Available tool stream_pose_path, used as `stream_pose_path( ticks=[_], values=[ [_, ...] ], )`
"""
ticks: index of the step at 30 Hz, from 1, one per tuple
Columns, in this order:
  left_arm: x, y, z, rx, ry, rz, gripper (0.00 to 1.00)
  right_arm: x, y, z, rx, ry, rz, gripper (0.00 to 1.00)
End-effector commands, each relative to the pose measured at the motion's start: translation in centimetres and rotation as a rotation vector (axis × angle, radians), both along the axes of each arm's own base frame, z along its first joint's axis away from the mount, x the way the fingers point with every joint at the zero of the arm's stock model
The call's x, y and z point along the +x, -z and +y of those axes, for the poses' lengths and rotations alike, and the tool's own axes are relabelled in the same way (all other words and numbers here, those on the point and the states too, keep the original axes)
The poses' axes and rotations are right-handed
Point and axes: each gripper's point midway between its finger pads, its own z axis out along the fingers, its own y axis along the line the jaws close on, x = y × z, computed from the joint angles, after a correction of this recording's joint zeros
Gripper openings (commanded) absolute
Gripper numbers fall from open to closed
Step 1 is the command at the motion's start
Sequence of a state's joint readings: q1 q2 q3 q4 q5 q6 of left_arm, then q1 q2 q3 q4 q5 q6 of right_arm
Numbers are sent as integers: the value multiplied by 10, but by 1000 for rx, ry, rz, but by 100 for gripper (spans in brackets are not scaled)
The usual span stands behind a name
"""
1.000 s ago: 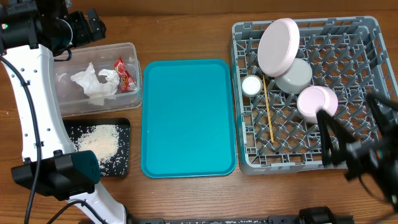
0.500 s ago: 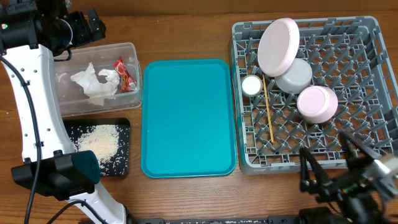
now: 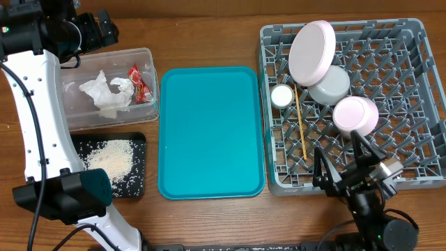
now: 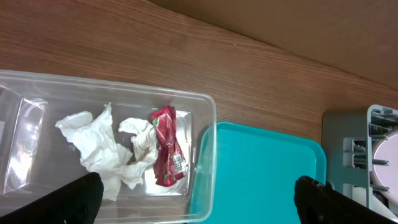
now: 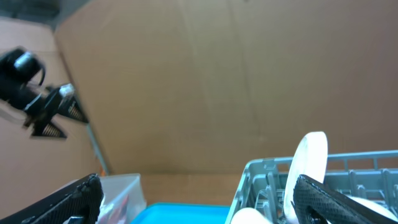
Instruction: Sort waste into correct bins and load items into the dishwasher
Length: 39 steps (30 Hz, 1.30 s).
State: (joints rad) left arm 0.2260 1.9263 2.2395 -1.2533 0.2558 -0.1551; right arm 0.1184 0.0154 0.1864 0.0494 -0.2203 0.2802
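Crumpled white napkins (image 3: pixel 104 94) and a red snack wrapper (image 3: pixel 139 82) lie in the clear tub (image 3: pixel 152 104); both show in the left wrist view (image 4: pixel 106 149) (image 4: pixel 166 146). Rice scraps (image 3: pixel 111 157) lie in the black tray (image 3: pixel 139 174). The grey dish rack (image 3: pixel 418 90) holds the pink plate (image 3: pixel 312 52) on edge, grey-white bowl (image 3: pixel 333 85), pink bowl (image 3: pixel 355 115), white cup (image 3: pixel 281 95) and chopsticks (image 3: pixel 300 122). My left gripper (image 3: pixel 104 31) is open and empty above the tub's back edge. My right gripper (image 3: pixel 343 166) is open and empty at the rack's front edge.
A large teal tray (image 3: pixel 209 132) lies bare between the tub and the rack. The white left arm runs down the table's left side beside the black tray. The right wrist view looks across the rack (image 5: pixel 261 180) toward a brown cardboard wall.
My right arm has drawn back from over the rack's front right part to the rack's front edge, moving left and toward the table's front. The left arm has not moved.
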Motion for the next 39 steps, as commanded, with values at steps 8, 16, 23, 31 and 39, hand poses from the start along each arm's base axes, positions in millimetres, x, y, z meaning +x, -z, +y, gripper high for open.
stream_pose_path(
  ticks=[8, 16, 23, 31, 39],
  values=[
    [0, -6, -1, 3, -3, -13, 100, 26, 55, -38, 204, 195, 128, 100],
    [0, -6, -1, 3, -3, -13, 100, 31, 81, -37, 109, 219, 187, 100],
    [0, -6, -1, 3, -3, -13, 100, 32, 102, -36, -134, 255, 215, 100],
    [0, -6, -1, 3, -3, -13, 100, 32, 114, -34, -235, 248, 240, 100],
    [0, -6, -1, 3, -3, -13, 100, 31, 114, -32, -276, 244, 228, 100]
  ],
)
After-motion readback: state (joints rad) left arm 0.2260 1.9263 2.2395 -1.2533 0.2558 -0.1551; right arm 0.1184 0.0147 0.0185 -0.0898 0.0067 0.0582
